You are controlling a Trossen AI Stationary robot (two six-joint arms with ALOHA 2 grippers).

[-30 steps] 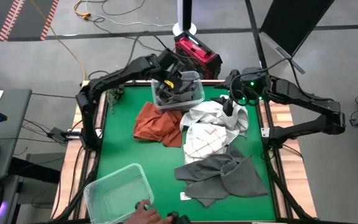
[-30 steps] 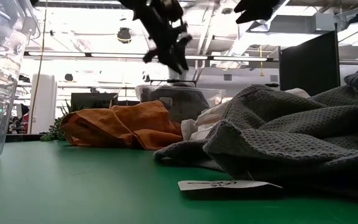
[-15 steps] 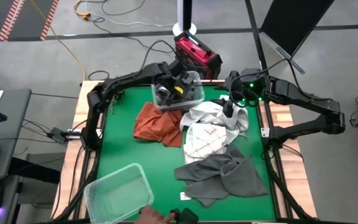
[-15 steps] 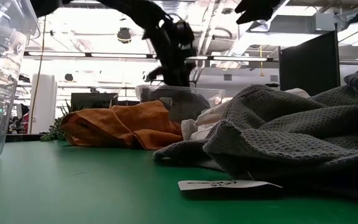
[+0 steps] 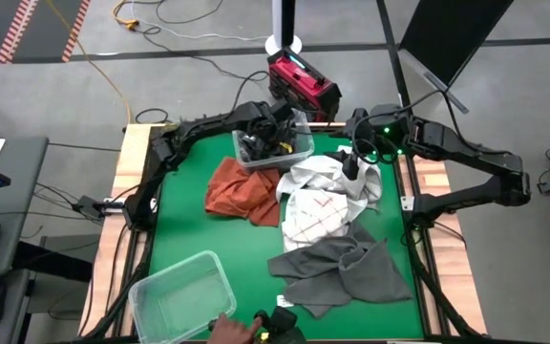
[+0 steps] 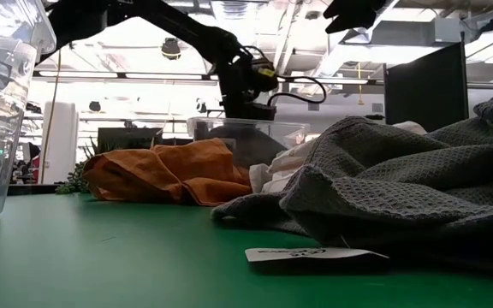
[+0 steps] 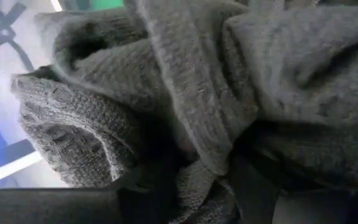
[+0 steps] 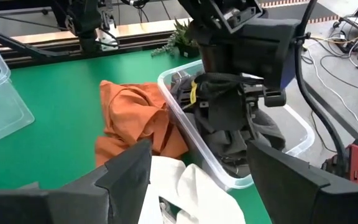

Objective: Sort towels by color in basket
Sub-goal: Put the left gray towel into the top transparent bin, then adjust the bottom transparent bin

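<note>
Dark grey towel [image 8: 232, 127] sits bunched inside the clear bin [image 5: 299, 151] at the table's far edge. The left wrist view fills mostly with its knit folds [image 7: 185, 93]; the right wrist view shows the left gripper [image 8: 222, 102] plunged into that bin, fingers clenched around the cloth. Right gripper [image 5: 351, 164] hangs above the white towel [image 5: 327, 177], fingers spread, empty. Rust towel [image 5: 242, 188] lies just beside the bin; red-grid towel [image 5: 315, 215] and a grey towel [image 5: 347, 268] nearer. Green table [image 5: 184, 229]; second clear bin [image 5: 179, 296] at the near corner, a person's hand [image 5: 227, 332] beside it.
</note>
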